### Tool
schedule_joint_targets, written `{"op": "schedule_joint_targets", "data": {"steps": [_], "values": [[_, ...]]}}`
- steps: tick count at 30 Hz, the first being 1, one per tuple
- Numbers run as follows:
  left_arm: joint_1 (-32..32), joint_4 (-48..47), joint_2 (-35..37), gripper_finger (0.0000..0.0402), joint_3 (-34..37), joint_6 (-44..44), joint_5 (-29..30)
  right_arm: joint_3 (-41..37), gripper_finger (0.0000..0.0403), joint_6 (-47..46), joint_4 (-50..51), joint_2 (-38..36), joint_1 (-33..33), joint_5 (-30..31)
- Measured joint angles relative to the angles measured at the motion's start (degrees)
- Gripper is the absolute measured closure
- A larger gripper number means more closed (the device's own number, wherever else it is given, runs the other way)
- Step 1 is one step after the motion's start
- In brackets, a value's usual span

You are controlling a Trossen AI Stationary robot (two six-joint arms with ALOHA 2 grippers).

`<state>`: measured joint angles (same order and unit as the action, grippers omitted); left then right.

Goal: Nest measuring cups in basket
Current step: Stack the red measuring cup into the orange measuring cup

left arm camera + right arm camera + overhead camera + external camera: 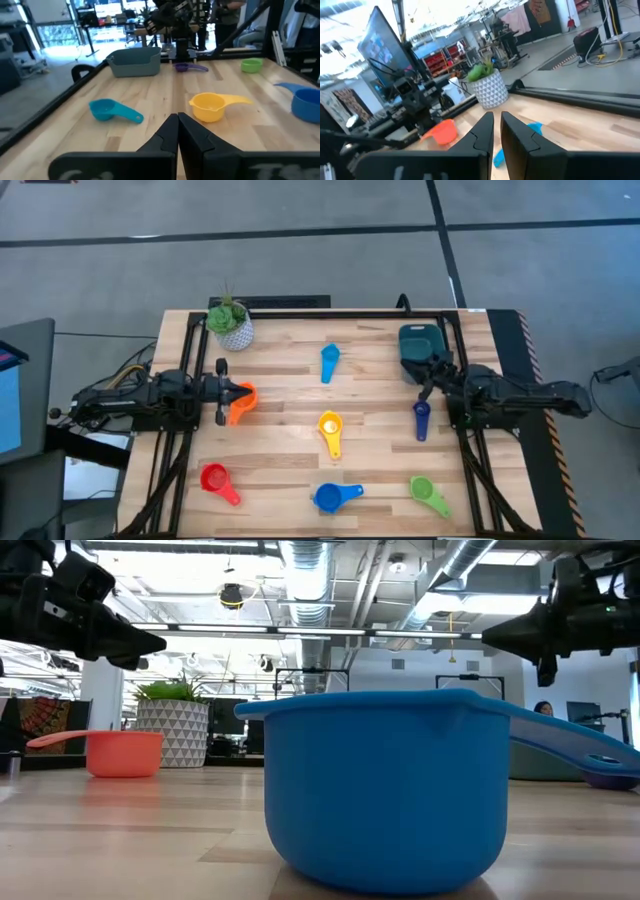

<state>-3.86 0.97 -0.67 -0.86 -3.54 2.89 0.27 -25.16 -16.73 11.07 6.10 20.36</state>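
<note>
Seven measuring cups lie apart on the wooden table: orange [241, 404], light blue [329, 362], yellow [330, 430], navy [421, 418], red [217, 481], blue [330, 497] and green [428, 493]. The dark teal basket [420, 342] stands at the far right and holds no cup. My left gripper [232, 392] is shut and empty; it hovers well above the orange cup [125, 753]. My right gripper [428, 386] is slightly open and empty; it hangs raised between the basket and the navy cup.
A white pot with a green plant [232, 327] stands at the table's far left corner. A black frame rail [330, 313] runs along the far edge and down both sides. Bare wood lies in the table's middle between the cups.
</note>
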Motion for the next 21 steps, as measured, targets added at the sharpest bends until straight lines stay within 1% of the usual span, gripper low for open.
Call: {"op": "schedule_joint_targets", "data": {"steps": [2, 5, 9, 13, 15, 18, 21], "values": [[0.0, 0.0, -0.3, 0.0399, 0.0, 1.4, 0.6, 0.0, 0.0342, 0.0, -3.6, 3.7, 0.0, 0.0], [0.0, 0.6, -1.3, 0.0384, 0.0, 2.8, 3.5, 0.2, 0.0342, -0.1, -10.0, 10.1, 0.0, 1.0], [0.0, 1.0, -3.3, 0.0345, 0.0, 4.9, 5.4, 2.9, 0.0342, 0.3, -12.0, 19.6, -0.1, 0.9], [0.3, 1.5, -6.9, 0.0304, -0.1, 9.8, 5.1, 5.5, 0.0342, 1.8, -14.9, 29.2, -0.1, 0.7], [1.4, 3.1, -9.4, 0.0291, -0.1, 12.7, 5.3, 6.8, 0.0342, 3.2, -16.6, 33.4, -0.4, 0.0], [4.1, 6.4, -13.5, 0.0286, -0.1, 16.3, 6.1, 8.6, 0.0342, 5.9, -21.0, 38.7, -1.8, -0.6], [7.8, 10.5, -17.4, 0.0286, -0.2, 18.5, 9.7, 10.1, 0.0342, 7.5, -24.3, 42.9, -3.7, -0.7]]}}
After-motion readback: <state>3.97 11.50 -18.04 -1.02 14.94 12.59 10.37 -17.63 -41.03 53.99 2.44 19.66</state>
